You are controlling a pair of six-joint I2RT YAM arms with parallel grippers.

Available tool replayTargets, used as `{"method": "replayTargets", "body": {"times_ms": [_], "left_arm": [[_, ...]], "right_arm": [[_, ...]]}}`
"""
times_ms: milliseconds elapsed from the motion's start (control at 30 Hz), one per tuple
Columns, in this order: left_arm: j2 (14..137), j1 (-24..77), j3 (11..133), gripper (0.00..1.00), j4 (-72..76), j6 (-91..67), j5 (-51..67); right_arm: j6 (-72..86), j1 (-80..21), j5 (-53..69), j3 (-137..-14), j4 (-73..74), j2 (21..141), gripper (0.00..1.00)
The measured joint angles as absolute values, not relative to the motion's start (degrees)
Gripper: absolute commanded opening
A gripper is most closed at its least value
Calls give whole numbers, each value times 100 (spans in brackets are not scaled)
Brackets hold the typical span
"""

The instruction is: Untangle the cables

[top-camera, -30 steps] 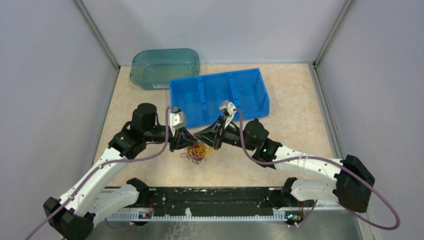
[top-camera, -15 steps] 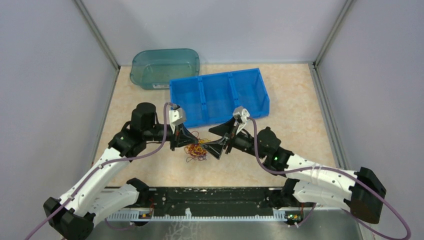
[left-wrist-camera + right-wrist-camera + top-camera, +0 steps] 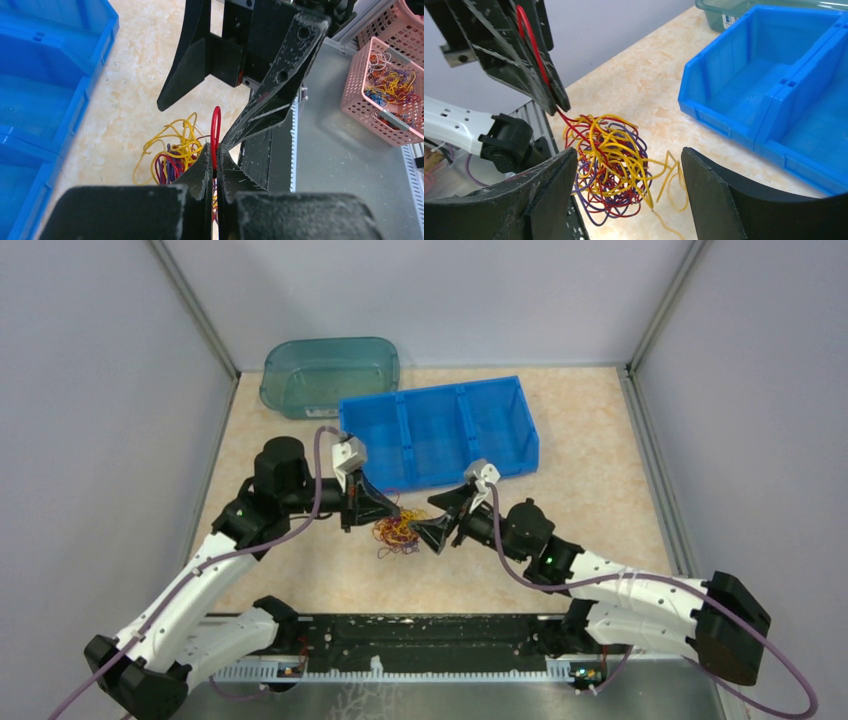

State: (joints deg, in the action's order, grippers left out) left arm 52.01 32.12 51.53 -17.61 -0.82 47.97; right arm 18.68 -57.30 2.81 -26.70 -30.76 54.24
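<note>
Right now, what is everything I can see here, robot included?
cables: one tangled clump, red, yellow and purple, hanging in the air between the claws
red cable: one loop, rising from the clump, pinched by the left claw
bin: one, blue, three compartments, behind the clump
tub: one, see-through teal, far left, behind the bin
baskets: two, pink, beyond the table's near edge; one holds coloured wires
table: one, beige marbled
left claw: one, black, shut on the red cable
right claw: one, black, open, facing the clump
</note>
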Motion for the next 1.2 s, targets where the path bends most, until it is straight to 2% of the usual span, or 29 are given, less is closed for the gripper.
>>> {"method": "replayTargets", "body": {"times_ms": [367, 700, 867, 1200], "left_arm": [[5325, 3212, 5175, 0, -1476, -585, 4803], [5389, 3212, 5282, 0, -1356, -794, 4853], [5391, 3210, 5358, 0, -1238, -915, 4917], [5505, 3212, 5634, 0, -1116, -1140, 5221]], "right_arm": [[1761, -5881, 115, -2803, -3529, 5951, 76], [1557, -6228, -755, -3017, -4145, 6484, 67], [1326, -6412, -1457, -3011, -4644, 6617, 69], [1160, -6440, -1483, -3131, -5345, 7286, 72]]}}
